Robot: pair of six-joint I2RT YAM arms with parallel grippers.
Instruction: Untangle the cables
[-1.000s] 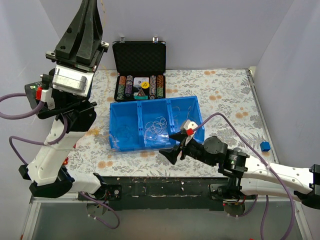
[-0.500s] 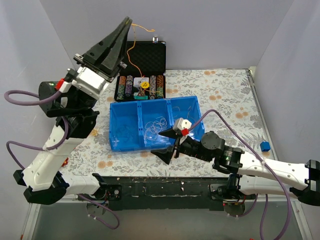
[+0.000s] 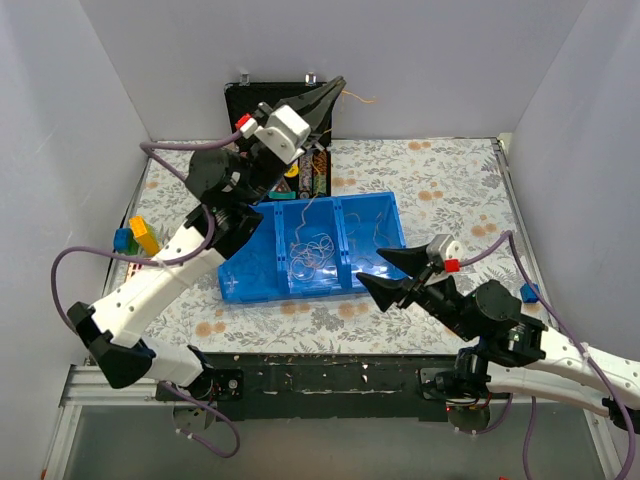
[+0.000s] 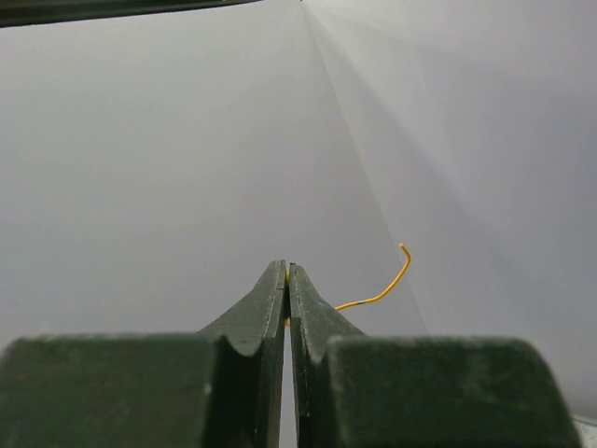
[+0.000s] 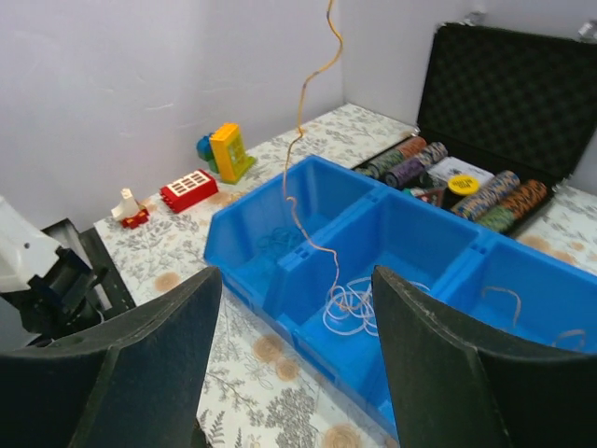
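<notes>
Pinching a yellow cord [image 4: 381, 297] between pressed-together tips, the left gripper [image 3: 338, 82] sits high above the clump of cables [image 3: 310, 252] in the middle bin of the blue tray [image 3: 232, 285], the strand running steeply down from it. The right gripper [image 3: 369, 267], spread wide and empty, is nearer the clump, which lies straight ahead of it.

Plain pale grey walls [image 3: 560, 90] on three sides; back wall [image 3: 430, 60] close behind left claw [image 3: 338, 84]. Floral-patterned table [image 3: 450, 180] beneath right claw [image 3: 370, 266], black front edge [image 3: 320, 365] nearer. Soft, even light.

A robot test booth; plain white walls [image 3: 560, 80] box in a floral-covered table [image 3: 450, 190].
</notes>
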